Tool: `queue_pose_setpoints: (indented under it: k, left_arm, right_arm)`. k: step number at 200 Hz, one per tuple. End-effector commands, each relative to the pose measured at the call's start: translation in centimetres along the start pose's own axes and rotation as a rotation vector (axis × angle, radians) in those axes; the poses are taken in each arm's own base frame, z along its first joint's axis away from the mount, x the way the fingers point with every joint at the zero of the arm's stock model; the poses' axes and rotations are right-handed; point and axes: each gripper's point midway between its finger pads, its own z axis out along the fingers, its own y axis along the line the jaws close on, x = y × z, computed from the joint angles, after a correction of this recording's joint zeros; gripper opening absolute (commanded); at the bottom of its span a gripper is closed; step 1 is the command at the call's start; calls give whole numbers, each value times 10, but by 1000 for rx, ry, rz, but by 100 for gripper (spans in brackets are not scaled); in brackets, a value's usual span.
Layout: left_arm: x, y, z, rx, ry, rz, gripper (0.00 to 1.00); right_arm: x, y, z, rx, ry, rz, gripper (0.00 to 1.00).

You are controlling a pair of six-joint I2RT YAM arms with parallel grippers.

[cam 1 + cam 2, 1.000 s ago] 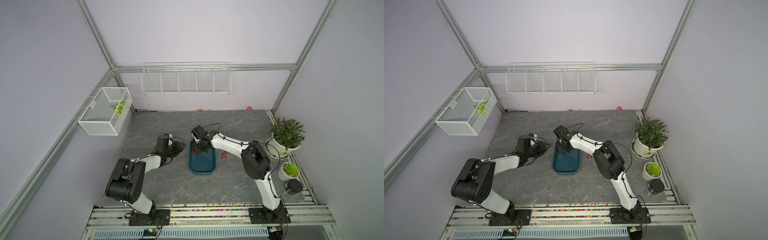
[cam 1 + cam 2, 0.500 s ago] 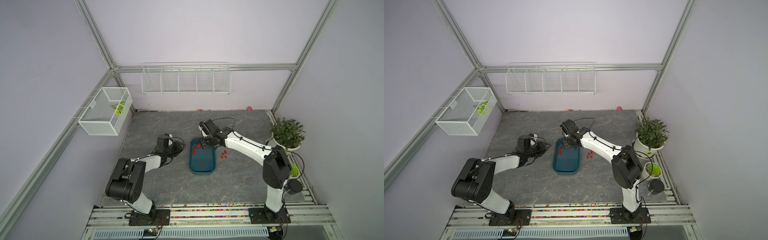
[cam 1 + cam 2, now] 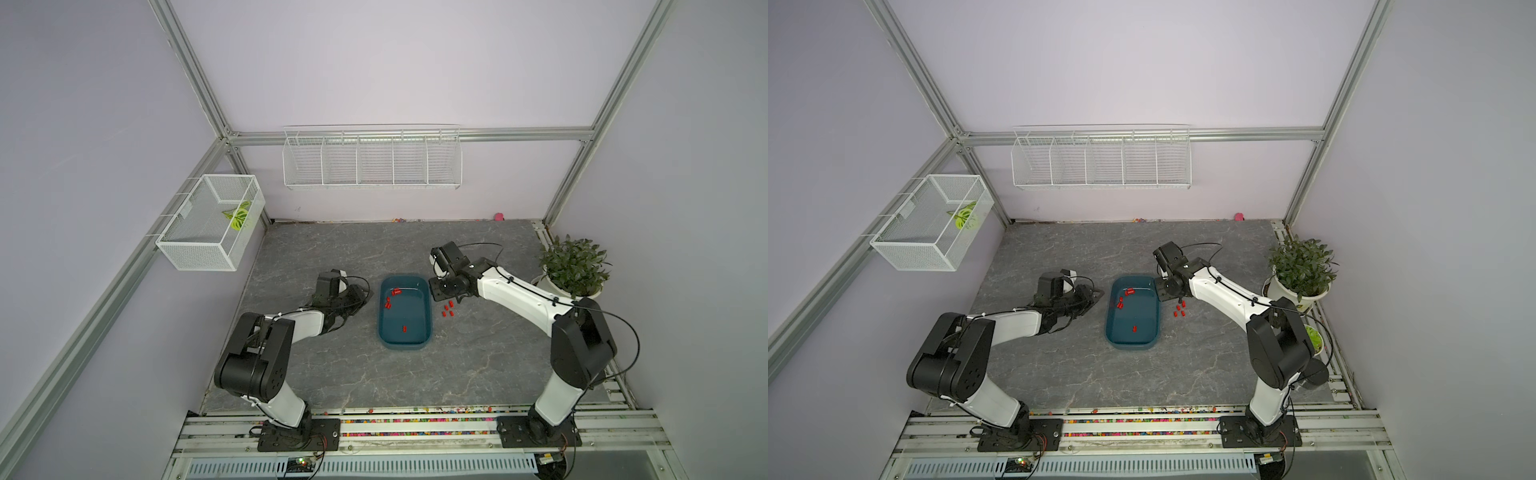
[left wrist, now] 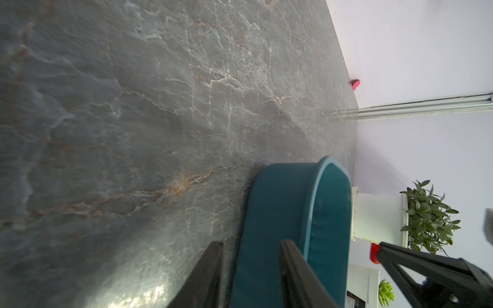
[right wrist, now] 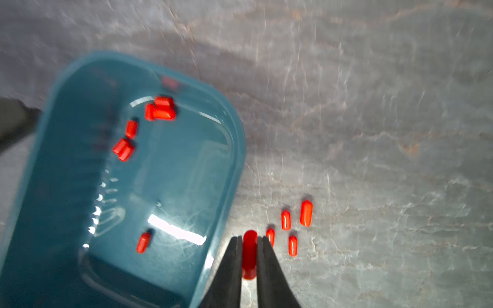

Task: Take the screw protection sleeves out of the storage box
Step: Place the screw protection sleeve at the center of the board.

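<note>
the right gripper (image 5: 249, 241) has swung from over the storage box (image 5: 181, 165) to just outside its rim, a screw protection sleeve (image 5: 249, 256) pinched between its fingers (image 5: 231, 269); the left gripper (image 4: 252, 242) gapes empty.

Bare surface (image 3: 332, 374) is left free in front of the storage box (image 3: 405, 344) and behind it. Its right flank is crowded by 4 loose screw protection sleeves (image 5: 306, 213) and the right pincer (image 5: 250, 239), its left by the left pincer (image 4: 251, 243).

Soft even light (wrist views blurred, white glare in storage box (image 5: 66, 173))
</note>
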Motion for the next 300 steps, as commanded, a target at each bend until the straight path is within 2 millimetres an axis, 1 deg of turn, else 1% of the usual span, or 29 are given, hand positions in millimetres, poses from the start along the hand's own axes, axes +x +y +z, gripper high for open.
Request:
queue_pose_setpoints:
  k: [1,35,55,91,100,128,167,216,241,300]
  left_arm:
    - [-1,-4,3,6,12,10,41]
    - [0,-4,4,6,15,11,41]
    - [1,-4,4,5,20,12,41]
    - [1,-5,4,8,23,16,41]
    - [1,-4,5,7,24,16,41]
    - [2,-4,5,7,27,15,41]
    - [2,-4,5,8,27,16,41]
    - [2,-5,5,8,28,16,42]
    - [2,-4,5,7,29,16,41]
    - [1,-4,5,7,26,16,41]
  right_arm:
    - [1,-8,-3,-4,-27,29,16]
    - [10,-22,10,12,-4,54,16]
    - [14,-28,24,12,18,74,16]
    - [14,-30,44,11,47,85,17]
    - [12,-32,48,14,50,87,18]
    - [16,-37,59,21,74,93,18]
    - [18,-43,67,19,89,104,18]
    - [15,-46,73,20,96,106,18]
    - [12,-47,75,20,96,105,18]
    - [13,-47,78,19,100,104,19]
